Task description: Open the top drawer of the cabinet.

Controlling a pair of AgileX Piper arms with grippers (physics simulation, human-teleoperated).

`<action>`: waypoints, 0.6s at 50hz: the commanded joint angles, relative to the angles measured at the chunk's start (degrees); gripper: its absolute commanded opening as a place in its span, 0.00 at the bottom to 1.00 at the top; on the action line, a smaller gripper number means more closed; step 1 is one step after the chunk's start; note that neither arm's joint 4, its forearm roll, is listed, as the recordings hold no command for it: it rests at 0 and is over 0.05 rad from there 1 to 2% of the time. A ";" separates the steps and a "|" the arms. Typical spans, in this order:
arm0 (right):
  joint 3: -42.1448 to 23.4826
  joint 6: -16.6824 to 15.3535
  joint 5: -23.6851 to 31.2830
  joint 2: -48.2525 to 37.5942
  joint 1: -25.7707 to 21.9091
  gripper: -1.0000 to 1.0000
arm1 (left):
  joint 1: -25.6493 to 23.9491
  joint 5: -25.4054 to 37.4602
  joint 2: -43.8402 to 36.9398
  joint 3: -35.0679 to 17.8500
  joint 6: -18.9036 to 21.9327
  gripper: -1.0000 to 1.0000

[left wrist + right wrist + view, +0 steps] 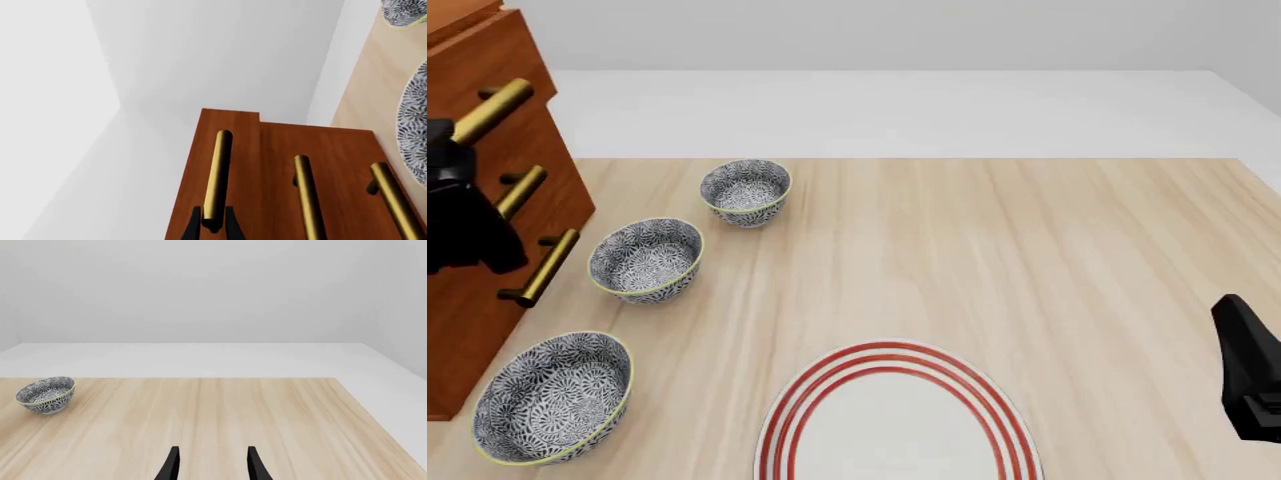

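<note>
step: top drawer (230,150) judged barely pulled out of cabinet (320,190) | left pincer (213,226) clamped on brass handle (217,175), held between its fingers | right pincer (212,465) spread, idle, nothing held | next: a straight pull outward is called for; grip kept

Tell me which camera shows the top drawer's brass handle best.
The left wrist view: the top drawer's handle runs full length, with the left gripper closed around its near end. The front view shows that handle only partly, cut off behind the arm. The right wrist view misses it altogether.
</note>
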State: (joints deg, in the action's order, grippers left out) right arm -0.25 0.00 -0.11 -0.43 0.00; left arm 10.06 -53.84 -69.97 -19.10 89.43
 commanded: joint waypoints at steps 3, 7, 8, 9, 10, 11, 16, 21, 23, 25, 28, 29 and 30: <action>0.00 -0.01 0.00 0.00 0.01 1.00 | -2.28 1.08 0.46 0.38 0.63 0.00; 0.00 -0.01 0.00 0.01 0.01 1.00 | -2.80 1.12 0.65 0.58 0.68 0.00; 0.00 -0.02 0.00 0.00 -0.01 1.00 | -2.89 1.08 0.68 0.57 0.74 0.00; 0.00 0.01 0.00 0.00 -0.01 1.00 | -3.00 1.27 0.81 0.56 0.76 0.00; 0.00 0.00 0.00 -0.01 0.00 1.00 | -3.05 1.44 0.92 0.45 0.76 0.00; 0.00 -0.01 0.00 -0.01 -0.01 1.00 | -3.12 1.56 1.01 0.41 0.90 0.00; 0.00 -0.01 0.00 0.00 0.01 1.00 | -3.71 1.76 1.56 0.63 0.99 0.00; 0.00 0.00 0.00 -0.01 -0.01 1.00 | -4.14 2.09 1.87 0.56 1.07 0.00; 0.00 0.00 0.00 0.00 0.01 1.00 | -4.32 2.10 1.86 0.52 1.07 0.00; 0.00 0.00 0.00 0.00 0.01 1.00 | -4.42 2.15 1.87 0.50 1.10 0.00; 0.00 0.00 0.00 0.00 0.01 1.00 | -4.80 2.28 2.15 0.55 1.07 0.00; 0.00 -0.01 0.00 0.01 0.00 1.00 | -4.84 2.25 2.13 0.65 1.11 0.00; 0.00 -0.01 0.00 0.00 0.00 1.00 | -4.93 2.22 2.15 0.81 1.18 0.00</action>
State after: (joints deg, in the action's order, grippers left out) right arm -0.25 0.00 -0.11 -0.43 0.00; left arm 6.25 -52.12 -68.43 -18.81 89.90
